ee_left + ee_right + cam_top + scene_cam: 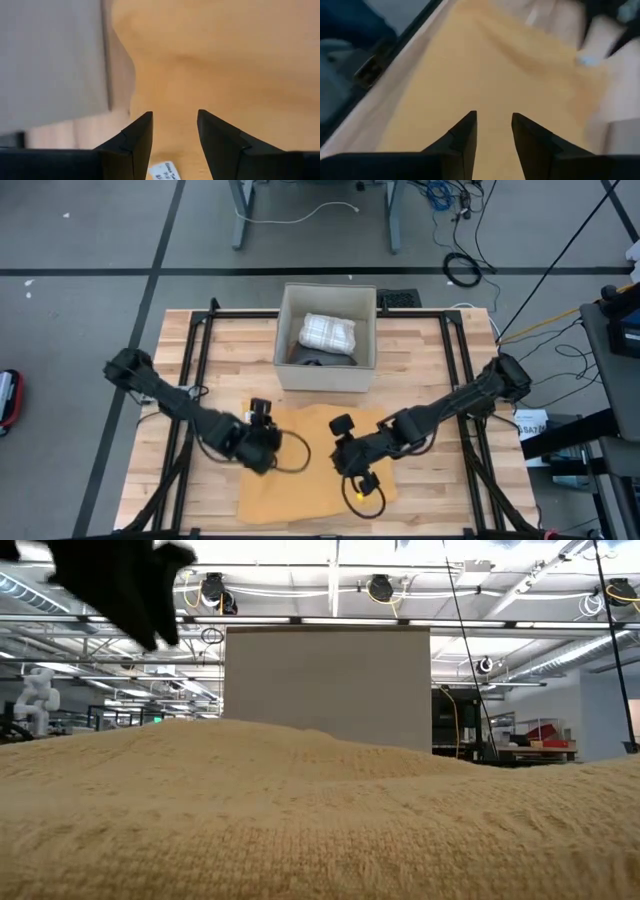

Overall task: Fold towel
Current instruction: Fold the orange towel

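Note:
A mustard-yellow towel (312,482) lies spread flat on the wooden table's near middle. It fills the lower half of the low view (320,820). My left gripper (264,446) is over the towel's left part, fingers open (174,117), with the yellow cloth (225,60) below them. My right gripper (352,462) is over the towel's right part, also open (494,117), pointing down at the cloth (470,65). A small white tag (165,171) shows near the left fingers. Neither gripper's fingertips touch the cloth.
A grey open box (327,370) stands on the table just beyond the towel and holds a folded white checked towel (328,332). Its wall (50,60) is close beside my left gripper. A black frame (200,380) runs along the table's sides. Bare wood (450,480) lies to the right.

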Robot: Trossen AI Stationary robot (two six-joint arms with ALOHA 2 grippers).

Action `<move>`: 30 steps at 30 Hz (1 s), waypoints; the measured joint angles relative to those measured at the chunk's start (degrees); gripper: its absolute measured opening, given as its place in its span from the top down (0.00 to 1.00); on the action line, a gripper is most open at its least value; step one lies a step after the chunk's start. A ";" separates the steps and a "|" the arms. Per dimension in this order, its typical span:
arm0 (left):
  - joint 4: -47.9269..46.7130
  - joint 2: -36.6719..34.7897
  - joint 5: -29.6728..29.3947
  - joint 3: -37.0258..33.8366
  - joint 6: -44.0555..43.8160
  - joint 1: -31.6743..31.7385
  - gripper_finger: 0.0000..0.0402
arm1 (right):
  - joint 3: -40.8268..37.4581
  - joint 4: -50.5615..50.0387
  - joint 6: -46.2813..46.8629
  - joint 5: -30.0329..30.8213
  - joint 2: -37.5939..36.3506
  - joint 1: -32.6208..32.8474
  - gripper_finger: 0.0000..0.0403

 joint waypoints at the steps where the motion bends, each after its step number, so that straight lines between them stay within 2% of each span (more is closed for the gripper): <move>1: 1.56 -1.50 1.62 -2.59 0.27 1.27 0.59 | 0.00 -1.27 1.30 -1.08 0.00 0.43 0.72; 7: 7.22 -9.51 10.27 -13.83 0.97 10.00 0.59 | -0.77 -5.52 8.96 -2.54 1.62 3.63 0.72; 13: 11.86 -14.10 19.21 -20.22 2.50 19.03 0.59 | -7.20 3.66 14.48 -2.32 3.06 6.90 0.72; 18: 16.23 -15.01 26.44 -22.45 7.47 25.85 0.59 | -15.41 18.36 19.07 -2.34 4.78 8.55 0.72; 23: 16.89 -15.01 30.02 -22.69 12.74 32.45 0.59 | -22.35 28.74 24.52 -2.15 5.53 8.90 0.72; 27: 16.50 -14.97 38.42 -22.67 14.84 37.08 0.59 | -25.57 30.54 27.84 -2.14 5.51 9.47 0.72; 30: 15.88 -14.95 41.66 -22.77 14.92 39.31 0.59 | -26.18 30.78 28.51 -2.15 5.51 10.53 0.72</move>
